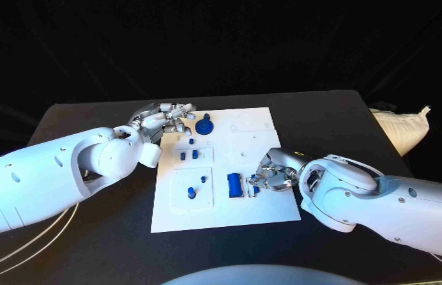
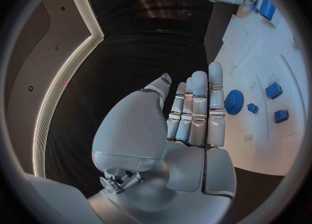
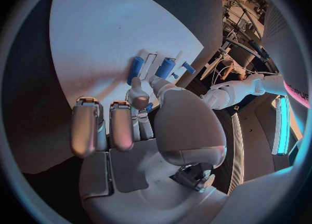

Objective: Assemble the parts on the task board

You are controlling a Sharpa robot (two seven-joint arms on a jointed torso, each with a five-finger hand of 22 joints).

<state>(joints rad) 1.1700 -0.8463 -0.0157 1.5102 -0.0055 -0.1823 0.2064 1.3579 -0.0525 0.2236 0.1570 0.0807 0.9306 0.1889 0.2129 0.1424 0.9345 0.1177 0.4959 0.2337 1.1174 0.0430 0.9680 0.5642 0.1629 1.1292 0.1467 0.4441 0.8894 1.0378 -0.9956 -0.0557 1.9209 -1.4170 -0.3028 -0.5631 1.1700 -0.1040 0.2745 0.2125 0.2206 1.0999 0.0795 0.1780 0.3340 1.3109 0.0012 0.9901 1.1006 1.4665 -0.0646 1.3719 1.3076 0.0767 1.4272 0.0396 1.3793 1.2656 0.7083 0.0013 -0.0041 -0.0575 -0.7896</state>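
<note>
**Both hands at the board, nothing gripped**

While my left hand (image 1: 158, 120) hovers at the far left corner of the task board (image 1: 262, 202), its fingers (image 2: 198, 104) lie straight and side by side, holding nothing. My right hand (image 1: 270, 176) sits at the board's near right edge, fingers (image 3: 98, 125) curled in beside an upright blue block (image 1: 234, 184); I cannot tell whether they grip anything. A round blue gear (image 1: 204, 127) lies flat just beside my left fingers. Small blue parts (image 1: 193, 154) stand in the board's recesses. That white board lies lengthwise, running away from me, on the black counter (image 1: 92, 234), before a dark backdrop.
</note>
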